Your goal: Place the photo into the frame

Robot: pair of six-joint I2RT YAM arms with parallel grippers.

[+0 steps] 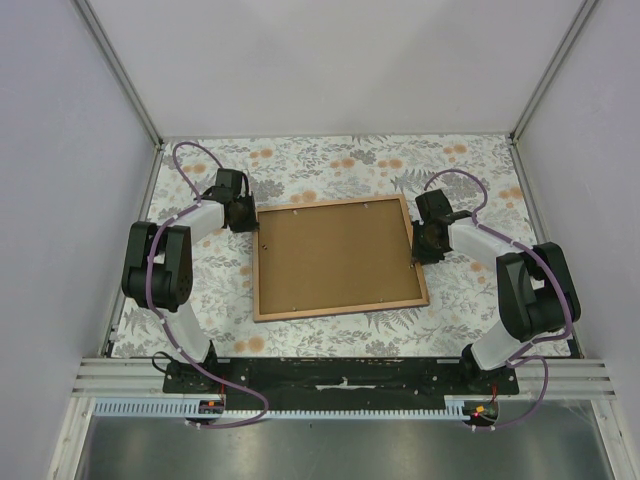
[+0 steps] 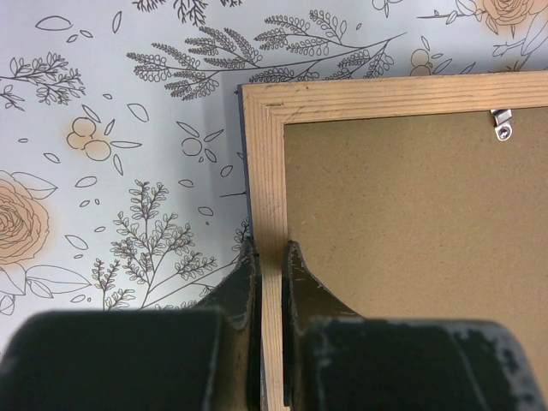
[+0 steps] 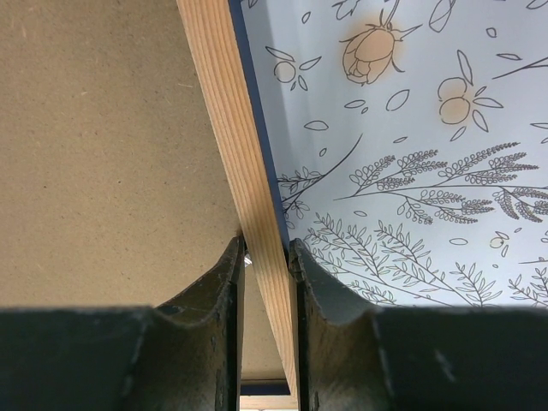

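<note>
The frame (image 1: 340, 306) lies back-up on the floral cloth, its light wood rim around the brown fibreboard backing panel (image 1: 335, 255). The photo is hidden or out of view. My left gripper (image 1: 252, 222) is shut on the frame's left rail near the far corner. In the left wrist view the fingers (image 2: 242, 282) straddle the wood rail (image 2: 270, 171). My right gripper (image 1: 420, 255) is shut on the right rail. In the right wrist view the rail (image 3: 231, 128) runs slanted between the fingers (image 3: 310, 282), with its dark blue front edge showing. The backing panel also shows in both wrist views (image 2: 411, 223) (image 3: 103, 128).
A metal turn clip (image 2: 503, 124) sits on the far rail over the backing. The floral tablecloth (image 1: 330, 165) covers the table. White walls with metal posts (image 1: 120, 70) close in the sides and back. A metal rail (image 1: 340, 378) runs along the near edge.
</note>
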